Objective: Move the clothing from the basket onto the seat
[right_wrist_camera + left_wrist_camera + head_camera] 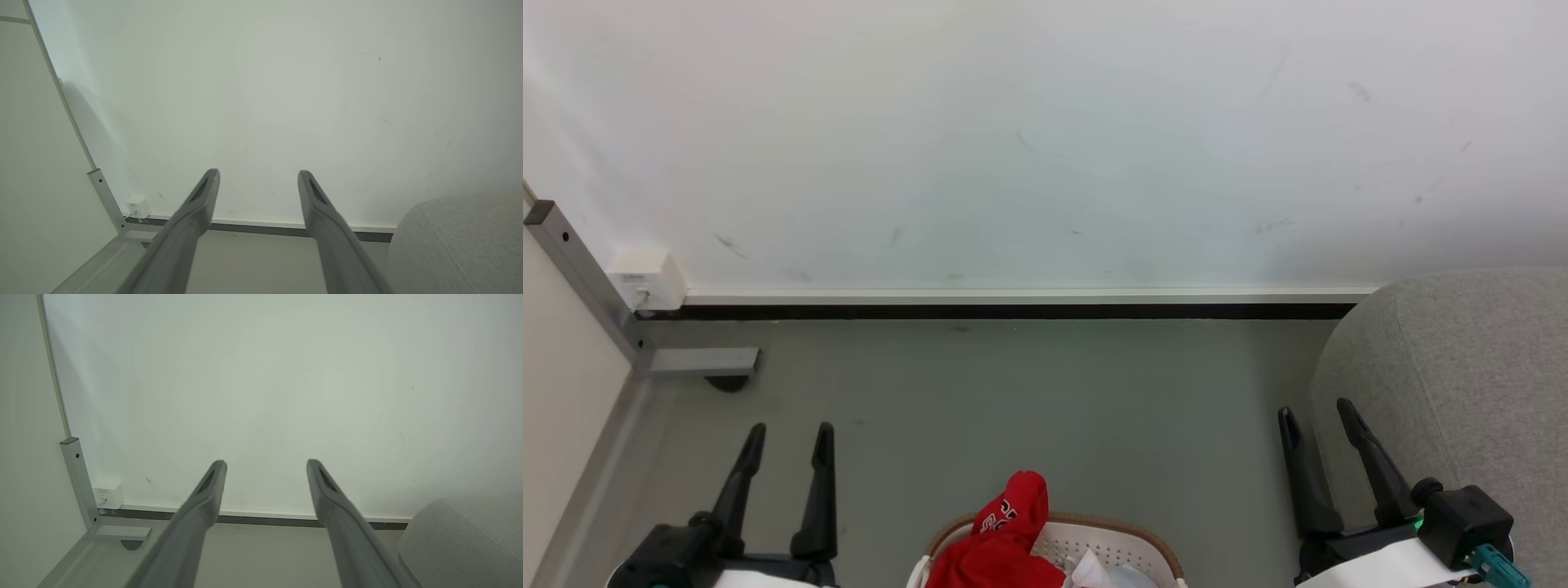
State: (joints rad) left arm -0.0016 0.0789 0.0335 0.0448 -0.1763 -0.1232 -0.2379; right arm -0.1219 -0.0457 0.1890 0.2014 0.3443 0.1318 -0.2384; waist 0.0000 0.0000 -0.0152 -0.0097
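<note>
Head view: red clothing [1001, 539] heaped in the basket [1123, 524] at bottom centre, one fold rising above it; a pale item [1086, 569] alongside is possibly more laundry. Spread wide and empty: left gripper [792, 428], right gripper [1315, 408]. At right, the seat [1462, 367].

Head looks down; both wrists face the shared wall [286, 375].

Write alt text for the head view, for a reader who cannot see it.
Red clothing rises from a white basket at bottom centre, on a grey floor before a white wall. The left gripper and right gripper, both open, point up at the sides; a grey seat is at right.
</note>
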